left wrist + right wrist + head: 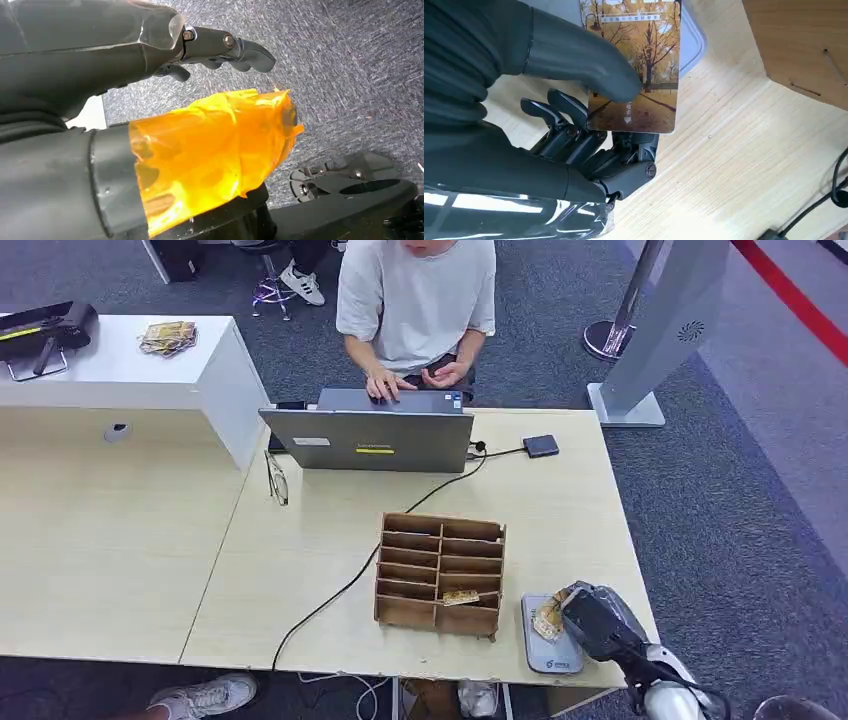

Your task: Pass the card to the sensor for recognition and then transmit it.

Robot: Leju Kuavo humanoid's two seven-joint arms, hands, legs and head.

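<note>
Card (634, 65) is pinched btwn thumb and fingers of the right hand (589, 125), held over the grey sensor pad (548, 645) at the near table edge, right of the wooden slot rack (440, 575). Can't tell if it touches the pad. Left hand (220, 47) hangs over carpet, fingers extended, holding nothing. Risks, imo: thumb grip sits near the card's edge, so a tilt could let it slip; held too high or askew, no read; pad is near the edge, a nudge could push it off.
</note>
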